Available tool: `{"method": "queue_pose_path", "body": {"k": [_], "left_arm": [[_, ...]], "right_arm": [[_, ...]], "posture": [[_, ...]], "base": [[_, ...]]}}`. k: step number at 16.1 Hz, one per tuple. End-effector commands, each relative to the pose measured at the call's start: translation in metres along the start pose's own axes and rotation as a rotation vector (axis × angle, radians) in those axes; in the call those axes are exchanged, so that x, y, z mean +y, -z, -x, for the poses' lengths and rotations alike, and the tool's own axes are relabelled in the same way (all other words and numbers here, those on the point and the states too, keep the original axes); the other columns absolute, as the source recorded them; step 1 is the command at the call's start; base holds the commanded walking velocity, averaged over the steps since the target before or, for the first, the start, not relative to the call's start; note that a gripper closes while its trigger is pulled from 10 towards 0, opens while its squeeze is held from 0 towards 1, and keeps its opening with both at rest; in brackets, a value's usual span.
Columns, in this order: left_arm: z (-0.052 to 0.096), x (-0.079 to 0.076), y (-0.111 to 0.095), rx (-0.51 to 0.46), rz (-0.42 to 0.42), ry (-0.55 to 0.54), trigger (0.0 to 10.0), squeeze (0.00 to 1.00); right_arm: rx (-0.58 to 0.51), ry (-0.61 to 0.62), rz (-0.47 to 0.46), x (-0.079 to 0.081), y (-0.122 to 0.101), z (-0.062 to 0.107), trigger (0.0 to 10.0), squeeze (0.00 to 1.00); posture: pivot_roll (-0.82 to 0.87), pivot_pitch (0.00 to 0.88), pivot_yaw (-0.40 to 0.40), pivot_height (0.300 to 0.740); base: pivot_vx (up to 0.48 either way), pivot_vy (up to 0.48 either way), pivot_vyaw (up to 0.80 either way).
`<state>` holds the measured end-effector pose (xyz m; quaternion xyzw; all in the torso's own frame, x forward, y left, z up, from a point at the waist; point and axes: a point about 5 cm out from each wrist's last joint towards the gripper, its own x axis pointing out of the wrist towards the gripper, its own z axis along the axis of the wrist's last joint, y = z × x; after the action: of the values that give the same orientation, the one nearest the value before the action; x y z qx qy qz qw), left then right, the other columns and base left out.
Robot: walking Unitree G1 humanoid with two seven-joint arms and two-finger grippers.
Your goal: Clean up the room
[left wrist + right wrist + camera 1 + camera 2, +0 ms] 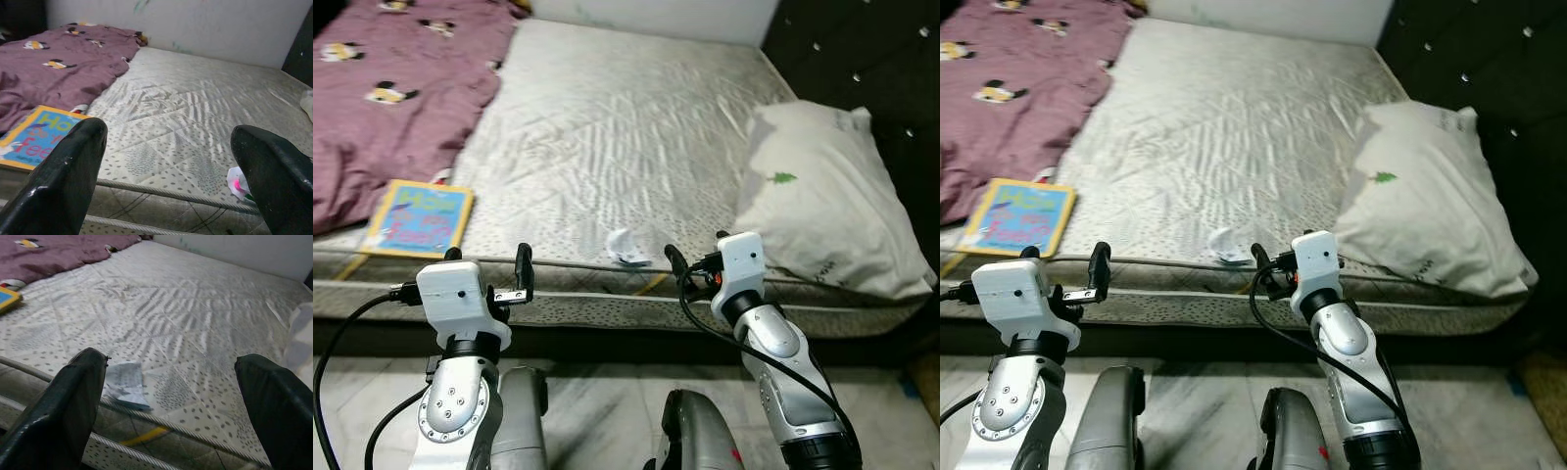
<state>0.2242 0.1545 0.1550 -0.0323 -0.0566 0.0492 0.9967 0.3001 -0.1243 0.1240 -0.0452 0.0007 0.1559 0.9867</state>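
Right gripper (693, 262) hangs spread and empty at the mattress (607, 127) edge, lower centre of frame, just right of a scrap of paper (627, 248). Left gripper (489, 269) likewise spread, empty, below the book (419, 217) at left. Step, I judge: reaching for litter. Next: advance right gripper over the scrap, then close.

The middle of the bed (607, 127) lies bare, giving open room to reach forward. Near its front edge a small crumpled paper scrap (627, 248) lies between the left pincer (489, 279) and right pincer (690, 272), both spread wide, with free mattress around it. A book (418, 217) sits at the front left, a purple blanket (391, 88) beyond it, and a pillow (822, 196) crowds the right.
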Motion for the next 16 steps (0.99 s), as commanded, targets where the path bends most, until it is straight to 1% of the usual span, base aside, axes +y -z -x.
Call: {"method": "queue_pose_path", "body": {"k": [1,2,4,8,9,11,13,16], "left_arm": [[-0.0005,-0.0036,-0.0021,-0.005,0.015,0.017,10.0,0.0],[-0.0009,-0.0039,-0.0022,-0.005,0.017,0.018,10.0,0.0],[-0.0015,-0.004,-0.0026,-0.008,0.017,0.017,10.0,0.0],[-0.0005,-0.004,-0.002,-0.009,0.022,0.02,10.0,0.0],[-0.0007,-0.0041,-0.002,-0.009,0.023,0.019,10.0,0.0],[-0.0006,-0.0046,-0.0021,-0.009,0.023,0.023,10.0,0.0],[-0.0012,-0.0051,-0.0014,-0.008,0.023,0.027,10.0,0.0],[-0.0006,-0.0054,-0.0006,-0.006,0.023,0.031,10.0,0.0]], "right_arm": [[-0.004,-0.006,0.006,-0.0005,-0.0018,-0.0007,10.0,0.0],[-0.004,-0.006,0.007,-0.0004,-0.0016,-0.0009,10.0,0.0],[-0.001,-0.004,0.014,-0.0003,-0.0013,-0.0016,10.0,0.0],[-0.008,-0.021,0.032,0.0016,-0.0014,-0.0025,10.0,0.0],[-0.009,-0.027,0.056,0.0023,-0.0017,-0.0028,10.0,0.0],[-0.024,-0.04,0.079,0.0051,-0.0035,-0.002,10.0,0.0],[-0.02,-0.039,0.071,0.0042,-0.0022,-0.0027,10.0,0.0],[-0.017,-0.043,0.07,0.0046,-0.0007,-0.0027,10.0,0.0]], "posture": [[0.05,0.139,-0.128,0.546],[0.05,0.14,-0.128,0.536],[0.05,0.142,-0.127,0.531],[0.05,0.139,-0.127,0.531],[0.05,0.138,-0.127,0.531],[0.05,0.138,-0.127,0.531],[0.05,0.131,-0.125,0.531],[0.05,0.124,-0.126,0.531]], "base": [[0.0,0.0,0.0],[0.0,0.0,0.0],[0.0,0.0,0.0],[0.311,0.0,0.0],[0.326,0.0,0.0],[0.321,0.0,0.8],[0.326,0.0,0.51],[0.322,0.0,0.0]]}}
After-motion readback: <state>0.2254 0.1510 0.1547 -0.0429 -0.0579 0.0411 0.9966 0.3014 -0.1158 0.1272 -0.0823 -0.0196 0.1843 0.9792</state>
